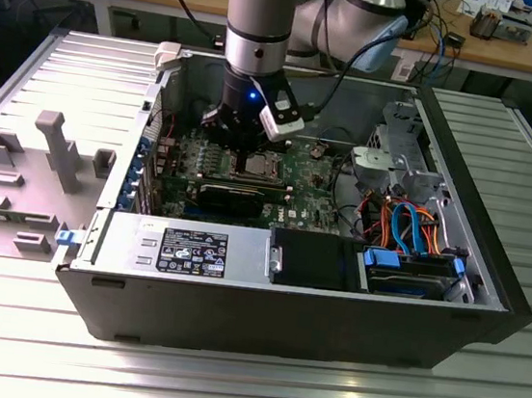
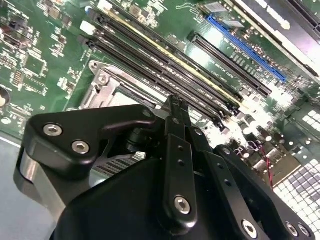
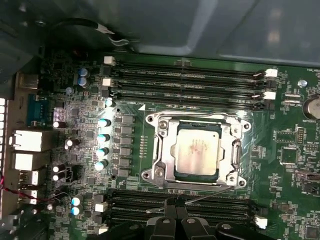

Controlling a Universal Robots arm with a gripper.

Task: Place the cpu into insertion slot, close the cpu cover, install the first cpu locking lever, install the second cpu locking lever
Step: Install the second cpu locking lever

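Green circuit board [image 3: 280,150] lies flat on the floor of the open computer case [image 1: 260,329], which rests on a ribbed metal surface [image 1: 252,392]. In the first wrist view the cpu [image 3: 196,151], pale and silver-grey, sits seated in the insertion slot [image 3: 176,175] near the middle of the board, and the cpu cover [image 3: 166,150] is down around it, its square window framing the chip. A thin locking lever [image 3: 187,201] runs slantwise along the socket's edge nearest the claw [image 3: 175,207], standing a little off the frame. Rows of long black memory slots [image 3: 185,80] flank the socket on two sides, and a line of small blue-topped capacitors [image 3: 103,144] stands along a third.

The claw hangs just above the board beside the socket; in the second wrist view its black fingers [image 2: 177,150] are pressed together at the tips with nothing between them. In the exterior view the arm [image 1: 258,23] reaches straight down into the case, hemmed by the case wall, a silver drive cage [image 1: 398,147] and a tangle of orange and blue cables [image 1: 408,226] toward the exterior view's right. A grey fixture tray [image 1: 27,170] sits on the surface outside the case.
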